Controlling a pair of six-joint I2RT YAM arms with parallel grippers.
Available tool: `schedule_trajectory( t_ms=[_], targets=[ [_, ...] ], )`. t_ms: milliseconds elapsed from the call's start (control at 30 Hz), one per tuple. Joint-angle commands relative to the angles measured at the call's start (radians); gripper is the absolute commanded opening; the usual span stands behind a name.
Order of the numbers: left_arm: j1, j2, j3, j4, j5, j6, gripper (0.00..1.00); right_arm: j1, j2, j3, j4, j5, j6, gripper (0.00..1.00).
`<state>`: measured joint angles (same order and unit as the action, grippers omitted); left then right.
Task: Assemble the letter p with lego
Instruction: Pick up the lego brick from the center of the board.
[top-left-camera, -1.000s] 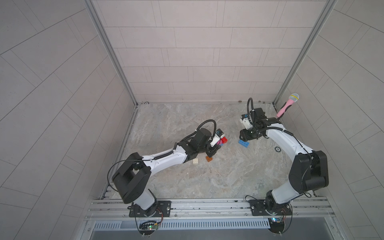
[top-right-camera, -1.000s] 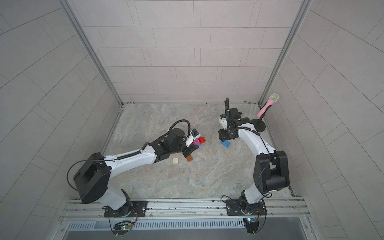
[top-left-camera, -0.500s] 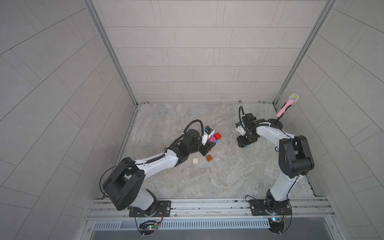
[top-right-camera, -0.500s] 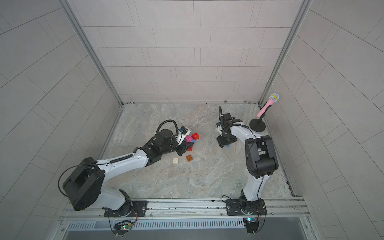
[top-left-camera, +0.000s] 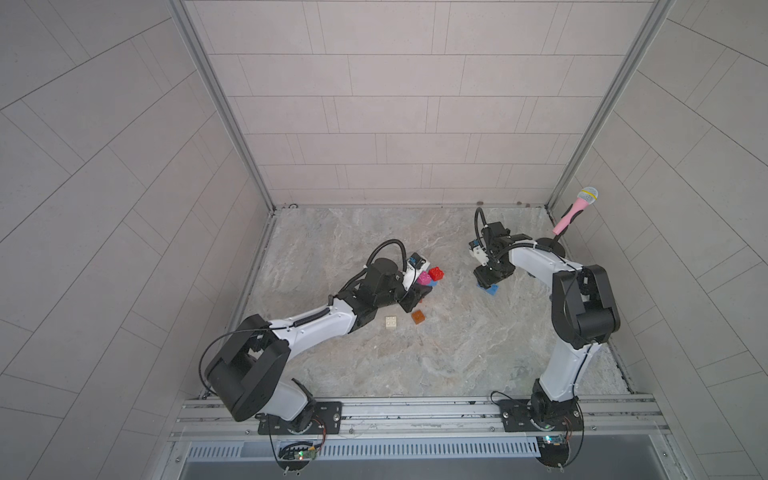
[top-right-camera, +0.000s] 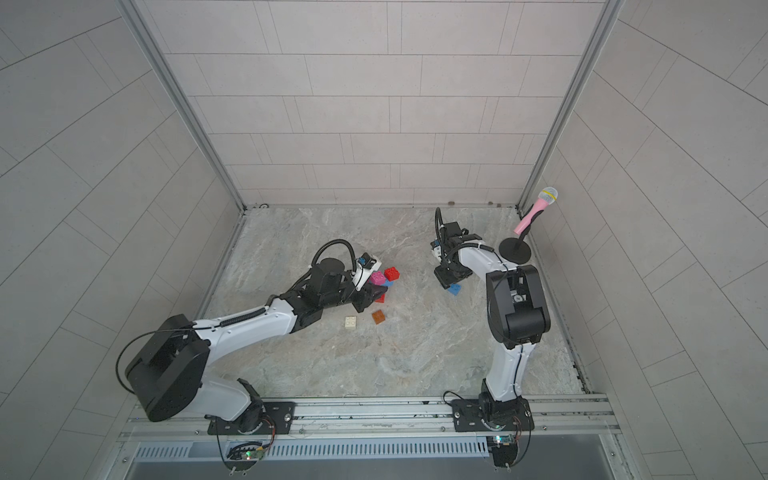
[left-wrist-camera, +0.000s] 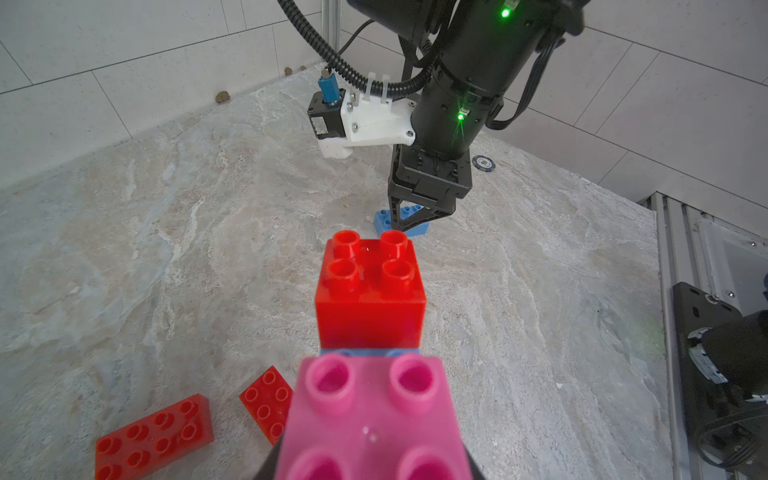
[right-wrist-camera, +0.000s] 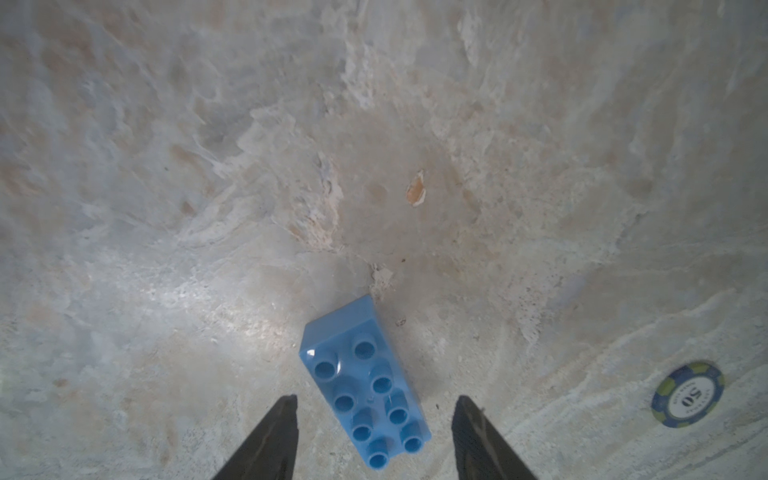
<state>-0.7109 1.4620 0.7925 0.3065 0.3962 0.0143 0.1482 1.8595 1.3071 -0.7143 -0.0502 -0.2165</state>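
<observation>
My left gripper is shut on a small lego stack near the middle of the floor. The stack is a pink brick and a red brick with a strip of blue under them; it hides the fingers in the left wrist view. My right gripper stands open, a finger on each side of a blue oblong brick lying on the floor, without touching it. Both top views show that brick under the right gripper.
A cream brick and an orange-brown brick lie just in front of the left gripper. Two flat red bricks lie below the held stack. A poker chip lies near the blue brick. A pink microphone on a stand occupies the back right corner.
My left gripper has carried its stack slightly left and farther back. The right arm's elbow has swung inward while its gripper stays over the blue brick.
</observation>
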Motion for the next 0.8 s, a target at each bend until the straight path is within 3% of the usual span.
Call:
schedule_trajectory(
  t_ms=[0,333,533,667,767],
  targets=[
    [0.008,-0.012,0.022,0.030,0.021,-0.009,0.00,0.002,0.037,0.017,-0.041,0.020,-0.035,0.60],
    [0.013,0.002,0.028,0.025,0.033,-0.010,0.00,-0.002,0.067,0.028,-0.043,0.019,-0.042,0.48],
    [0.014,0.007,0.030,0.025,0.039,-0.010,0.00,-0.002,0.071,0.026,-0.044,0.012,-0.040,0.32],
    [0.014,0.012,0.032,0.029,0.061,-0.010,0.00,-0.003,0.073,0.026,-0.050,0.015,-0.030,0.15],
    [0.014,0.019,0.041,0.032,0.179,0.044,0.00,-0.004,0.024,0.016,-0.048,0.001,-0.011,0.09]
  ],
)
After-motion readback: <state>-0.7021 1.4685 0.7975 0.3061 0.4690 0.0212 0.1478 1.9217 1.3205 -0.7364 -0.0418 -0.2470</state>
